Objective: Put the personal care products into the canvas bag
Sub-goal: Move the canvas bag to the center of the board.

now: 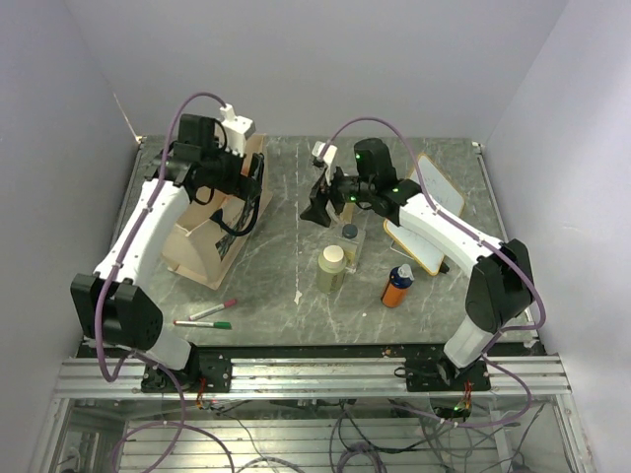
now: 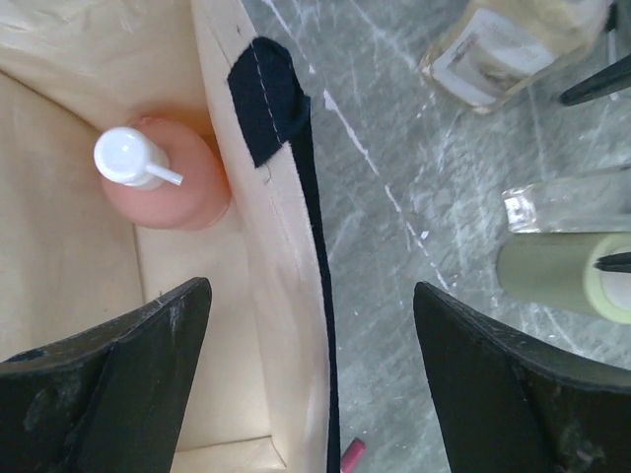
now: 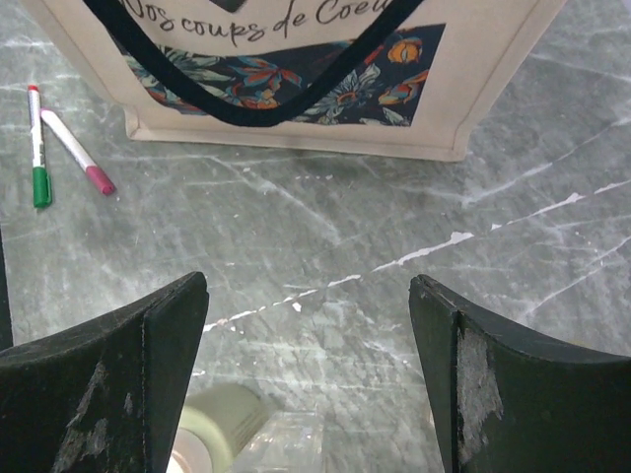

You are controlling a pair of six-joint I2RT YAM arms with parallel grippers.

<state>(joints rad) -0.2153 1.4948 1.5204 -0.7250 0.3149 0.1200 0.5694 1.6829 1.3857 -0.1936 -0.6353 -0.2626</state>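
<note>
Script lettering is printed in dark ink on the side of the canvas bag (image 3: 463, 89), along the upper edge of the right wrist view, just above the floral picture. It is cut off by the frame and crossed by the strap, and "os coups de Coeu" can be read. In the upper right of the left wrist view, a white label (image 2: 483, 64) is seen on a yellowish bottle (image 2: 532, 30), but its print cannot be read.

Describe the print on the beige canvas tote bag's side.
Beige canvas tote bag: navy panel of orange flowers and teal leaves; right wrist view.
</note>
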